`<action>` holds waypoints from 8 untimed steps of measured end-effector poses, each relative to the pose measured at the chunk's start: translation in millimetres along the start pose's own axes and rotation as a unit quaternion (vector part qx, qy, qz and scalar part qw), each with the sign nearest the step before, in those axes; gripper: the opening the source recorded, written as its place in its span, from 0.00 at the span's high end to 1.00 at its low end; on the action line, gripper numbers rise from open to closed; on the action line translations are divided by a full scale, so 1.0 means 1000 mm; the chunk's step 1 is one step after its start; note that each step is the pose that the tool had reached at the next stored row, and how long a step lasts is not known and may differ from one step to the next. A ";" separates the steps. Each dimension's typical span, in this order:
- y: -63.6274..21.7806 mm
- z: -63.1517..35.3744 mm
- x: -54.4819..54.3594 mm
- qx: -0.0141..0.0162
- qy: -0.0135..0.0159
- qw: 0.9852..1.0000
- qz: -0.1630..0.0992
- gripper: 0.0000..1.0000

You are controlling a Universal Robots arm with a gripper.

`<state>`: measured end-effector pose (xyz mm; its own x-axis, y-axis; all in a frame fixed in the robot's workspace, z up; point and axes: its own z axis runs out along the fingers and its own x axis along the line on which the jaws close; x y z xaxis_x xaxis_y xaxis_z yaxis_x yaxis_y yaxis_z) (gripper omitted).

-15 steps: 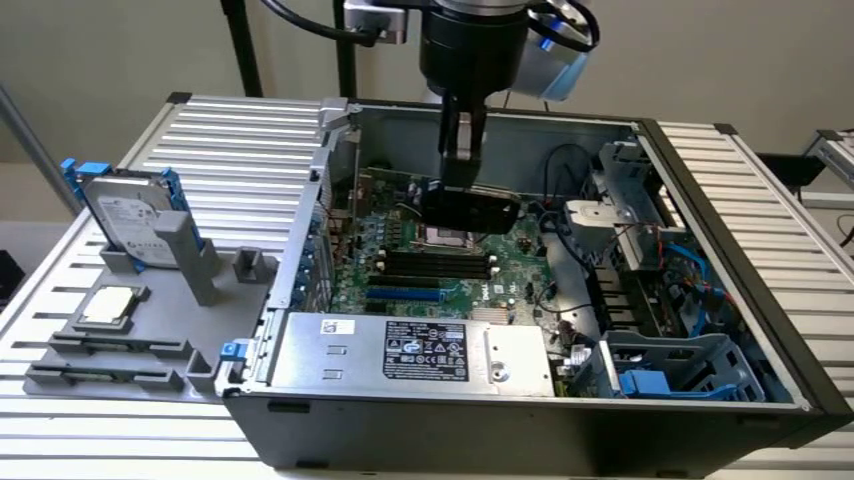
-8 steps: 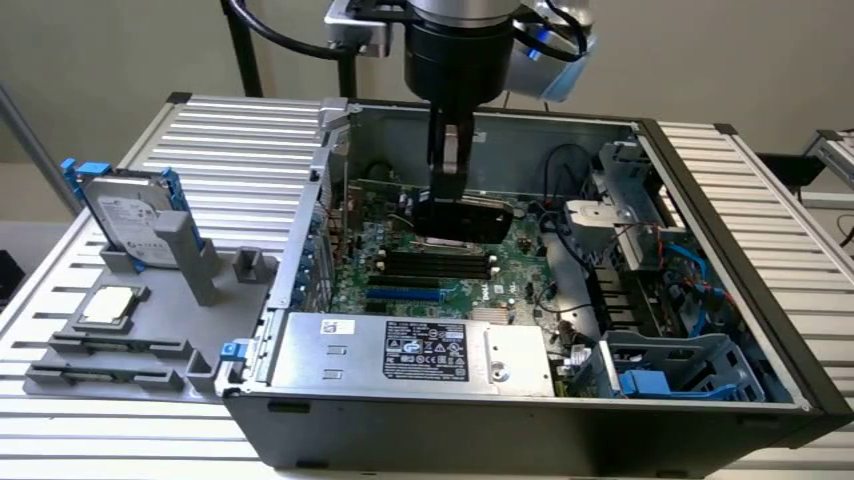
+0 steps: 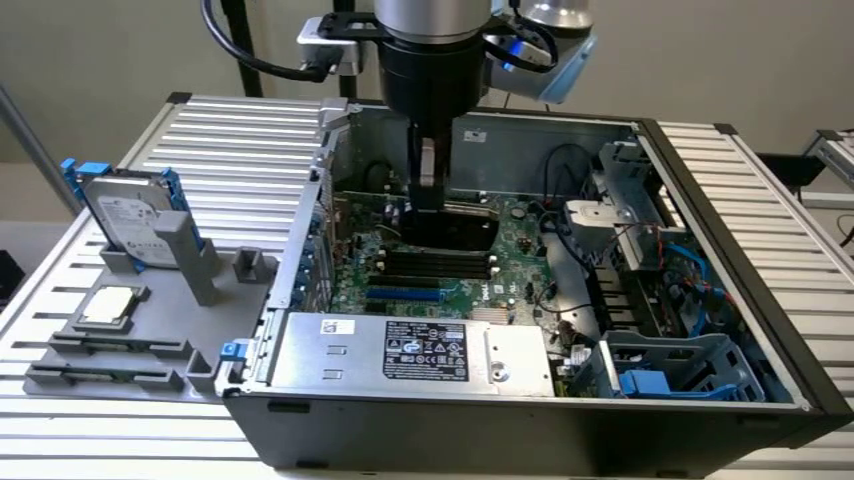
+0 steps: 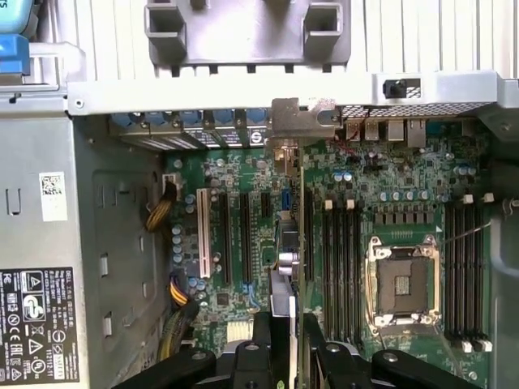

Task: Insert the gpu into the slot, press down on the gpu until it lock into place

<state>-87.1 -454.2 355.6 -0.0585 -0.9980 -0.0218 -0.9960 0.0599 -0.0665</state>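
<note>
1. Gripper (image 4: 292, 356) fingers are clamped on both faces of the gpu (image 4: 299, 243), holding it on edge so that its connector edge points down at the motherboard (image 3: 514, 240).
2. Silver bracket (image 4: 304, 121) faces the case's rear wall, where the expansion openings sit.
3. The gpu hangs over the board beside the memory strips (image 3: 427, 262). The slot (image 3: 400, 296) lies uncovered nearer the power supply (image 3: 414, 350), so insertion is judged not yet begun.
4. The computer case (image 3: 534, 440) lies open side up on the ribbed tabletop (image 3: 240, 130), giving vertical access.
5. A grey fixture (image 3: 160, 330) at the exterior view's left carries a hard drive (image 3: 127, 215). A plain wall stands behind.
</note>
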 end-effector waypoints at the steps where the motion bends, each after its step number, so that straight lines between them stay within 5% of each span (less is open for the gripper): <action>1: 0.0003 0.0012 0.000 0.003 0.000 1.000 -0.001 0.74; 3: 0.0009 0.0042 0.000 0.006 -0.001 1.000 -0.003 0.74; 8: 0.0022 0.0132 0.000 0.008 -0.002 1.000 -0.022 0.74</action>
<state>-88.4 -454.2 342.3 -0.0151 -0.9996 -0.0231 -0.9964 0.0170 -0.0833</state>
